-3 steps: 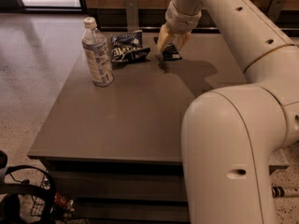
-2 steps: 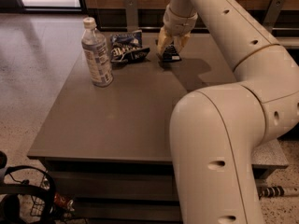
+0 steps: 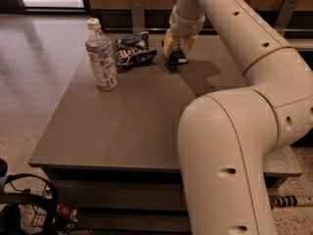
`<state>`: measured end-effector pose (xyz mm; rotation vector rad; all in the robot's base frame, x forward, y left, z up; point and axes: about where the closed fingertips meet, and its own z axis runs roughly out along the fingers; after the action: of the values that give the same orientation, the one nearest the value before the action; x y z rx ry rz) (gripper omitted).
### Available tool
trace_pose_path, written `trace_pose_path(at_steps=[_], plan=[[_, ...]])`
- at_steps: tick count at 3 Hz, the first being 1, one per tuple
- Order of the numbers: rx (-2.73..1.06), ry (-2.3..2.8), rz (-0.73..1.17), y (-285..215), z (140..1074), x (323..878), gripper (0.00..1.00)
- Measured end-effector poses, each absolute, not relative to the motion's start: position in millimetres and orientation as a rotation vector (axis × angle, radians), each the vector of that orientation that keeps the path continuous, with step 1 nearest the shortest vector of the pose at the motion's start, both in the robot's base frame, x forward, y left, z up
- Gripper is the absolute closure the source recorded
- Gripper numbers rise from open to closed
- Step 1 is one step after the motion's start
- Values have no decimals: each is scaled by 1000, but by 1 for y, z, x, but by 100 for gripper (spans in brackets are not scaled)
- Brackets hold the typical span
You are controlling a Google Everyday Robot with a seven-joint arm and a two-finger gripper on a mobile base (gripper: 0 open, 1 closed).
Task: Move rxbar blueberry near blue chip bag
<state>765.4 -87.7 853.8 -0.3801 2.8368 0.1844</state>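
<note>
The rxbar blueberry (image 3: 177, 58) is a small dark navy wrapper lying on the grey table (image 3: 146, 111) at the far middle. My gripper (image 3: 178, 49) reaches down from above and sits right over the bar, hiding its far end. The blue chip bag (image 3: 133, 48), wrinkly blue and white with dark lettering, lies just left of the bar with a small gap between them.
A clear plastic water bottle (image 3: 100, 55) with a white cap stands upright left of the chip bag. My large white arm (image 3: 230, 146) fills the right side of the view and hides the table's right part. The floor lies to the left.
The gripper has stayed over the bar at almost the same spot. The arm's big near links have shifted left in the view. The bar has shifted slightly; the bag and bottle have not moved.
</note>
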Motion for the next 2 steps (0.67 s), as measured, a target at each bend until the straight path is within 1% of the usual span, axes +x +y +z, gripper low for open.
trace_pose_path(at_steps=[2], plan=[[-383, 2827, 191, -83, 847, 771, 7]])
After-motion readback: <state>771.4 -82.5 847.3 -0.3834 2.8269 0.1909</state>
